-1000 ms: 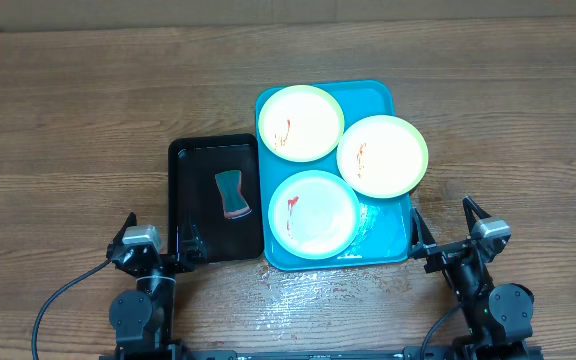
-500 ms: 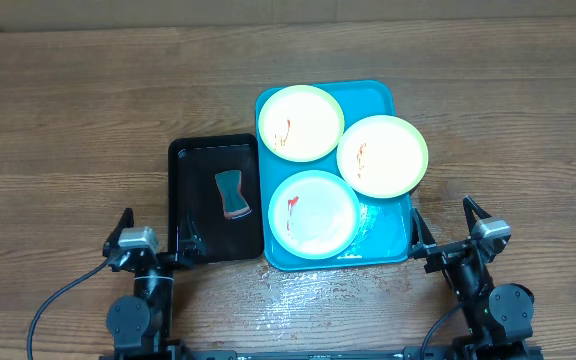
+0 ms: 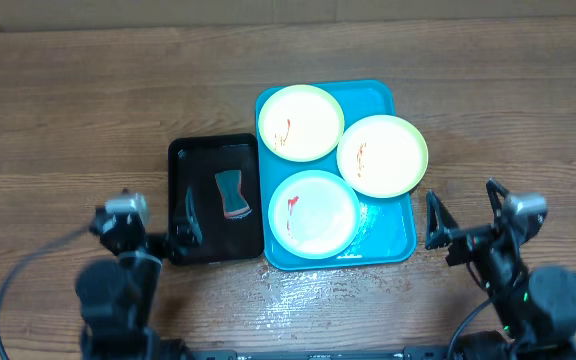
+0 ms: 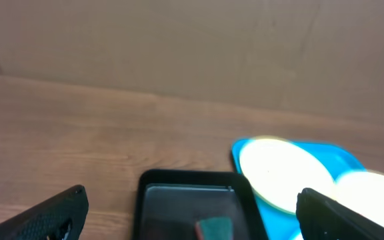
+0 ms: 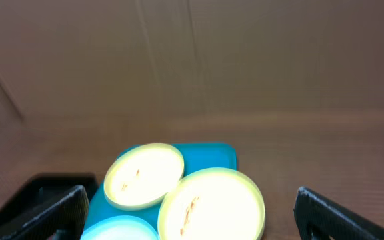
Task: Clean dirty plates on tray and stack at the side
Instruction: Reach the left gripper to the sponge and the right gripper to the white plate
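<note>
the biggest risk i see is the right yellow-green plate [image 3: 383, 155]: it hangs out over the right rim of the turquoise tray [image 3: 380, 98], so a push on its outer edge while wiping could tip it or slide it off onto the table. the 3 plates also sit packed close, edges touching or nearly so, so lifting 1 could drag a neighbour along. their rims look low and thin. a pinch from the side could skid off the smooth plastic instead of gripping. the left gripper [image 4: 195, 217] hangs at the left edge of the black tray [image 3: 213, 142], where a careless reach for the sponge [image 3: 232, 195] could catch that rim.

both sets of jaws stand wide and hold nothing. the right gripper [image 5: 191, 212] sits near the tray's front right corner, apart from every plate.

all 3 plates lie on the turquoise tray at mid-table. the other yellow-green plate [image 3: 300, 123] is at the back left and the pale teal plate [image 3: 314, 213] at the front. each has a whitish centre with a small red-orange smear left of the middle, so none looks cleaned, and nothing is stacked at the side yet.
</note>
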Tool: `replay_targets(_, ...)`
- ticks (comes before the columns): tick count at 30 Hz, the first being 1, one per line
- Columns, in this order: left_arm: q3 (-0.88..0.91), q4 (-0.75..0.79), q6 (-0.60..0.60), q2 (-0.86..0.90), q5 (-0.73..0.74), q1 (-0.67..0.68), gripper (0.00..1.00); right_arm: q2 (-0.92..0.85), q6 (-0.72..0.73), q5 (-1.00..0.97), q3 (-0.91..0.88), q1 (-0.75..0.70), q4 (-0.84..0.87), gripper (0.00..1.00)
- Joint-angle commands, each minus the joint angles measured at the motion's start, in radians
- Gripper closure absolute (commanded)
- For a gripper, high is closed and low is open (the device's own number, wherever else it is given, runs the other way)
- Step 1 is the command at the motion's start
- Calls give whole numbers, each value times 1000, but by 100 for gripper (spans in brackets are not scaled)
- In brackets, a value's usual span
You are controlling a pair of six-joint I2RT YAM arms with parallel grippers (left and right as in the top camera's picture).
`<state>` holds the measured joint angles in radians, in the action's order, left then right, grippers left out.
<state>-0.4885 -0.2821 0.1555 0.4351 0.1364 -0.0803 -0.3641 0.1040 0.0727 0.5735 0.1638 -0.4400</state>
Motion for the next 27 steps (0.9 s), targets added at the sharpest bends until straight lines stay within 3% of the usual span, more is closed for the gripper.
replay_targets(1, -229, -119, 6, 209, 109, -7, 0, -160, -4, -1, 184, -1, -109, 0)
replay_targets(8, -777, -608, 6, 649, 237, -6, 0, -512, -4, 15, 586, 0, -494, 0)
replay_targets(13, -1071, -890, -18, 873, 238, -4, 0, -684, 40, 123, 735, 0, -606, 0)
replay_targets(20, -1115, -1015, 16, 982, 291, -4, 0, -805, 53, 314, 736, 0, -612, 0)
replay_targets(25, -1056, -1075, 19, 1048, 190, 43, 28, -900, 97, 314, 689, 2, -660, 0)
replay_targets(27, -1016, -1058, 80, 1074, 66, 93, 30, -931, 107, 315, 658, 12, -661, 1)
